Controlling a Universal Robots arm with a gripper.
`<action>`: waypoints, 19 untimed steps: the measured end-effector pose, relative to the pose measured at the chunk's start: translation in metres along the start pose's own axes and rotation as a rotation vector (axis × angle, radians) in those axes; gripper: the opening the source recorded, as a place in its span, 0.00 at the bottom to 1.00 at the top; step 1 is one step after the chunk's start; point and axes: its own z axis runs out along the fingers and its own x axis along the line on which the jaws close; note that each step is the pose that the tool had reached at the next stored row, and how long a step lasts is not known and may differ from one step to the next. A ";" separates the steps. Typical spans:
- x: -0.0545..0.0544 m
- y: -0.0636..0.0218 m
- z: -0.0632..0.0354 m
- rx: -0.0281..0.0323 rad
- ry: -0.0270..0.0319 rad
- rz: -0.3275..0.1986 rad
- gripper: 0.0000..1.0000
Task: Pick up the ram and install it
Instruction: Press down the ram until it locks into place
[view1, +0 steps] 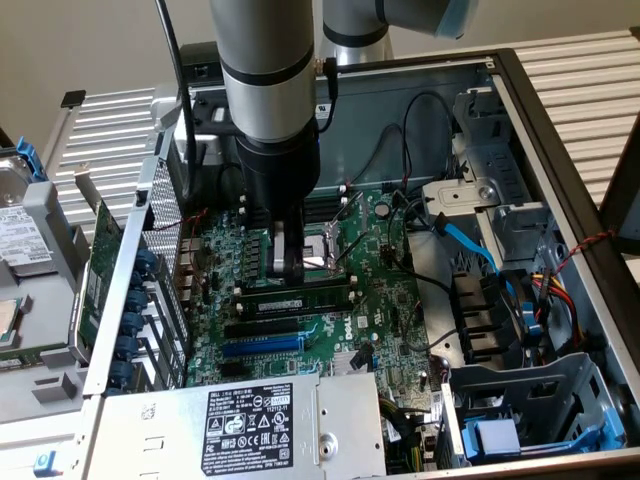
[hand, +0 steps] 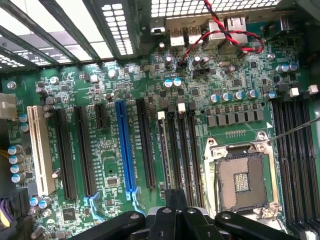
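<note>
The ram (view1: 298, 296) is a narrow green stick with black chips. It stands in a memory slot on the motherboard (view1: 380, 290), between white end clips. My gripper (view1: 287, 268) hangs just above it, beside the CPU socket (view1: 322, 250), with its fingers shut and nothing between them. In the wrist view the shut gripper (hand: 175, 197) points down at the row of black memory slots (hand: 182, 150).
The board lies inside an open computer case (view1: 540, 130). A power supply (view1: 250, 420) sits at the front and a drive cage (view1: 540, 420) at the exterior view's right. Loose cables (view1: 470, 245) cross near the socket. A blue expansion slot (hand: 122, 145) and red-black wires (hand: 225, 30) are close by.
</note>
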 end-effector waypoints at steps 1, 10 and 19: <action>0.000 0.0000 0.0000 0.0008 -0.0001 0.013 0.11; 0.000 0.0000 0.0000 0.0070 0.0003 0.121 0.11; 0.000 0.0000 0.0000 0.0129 0.0033 0.222 0.11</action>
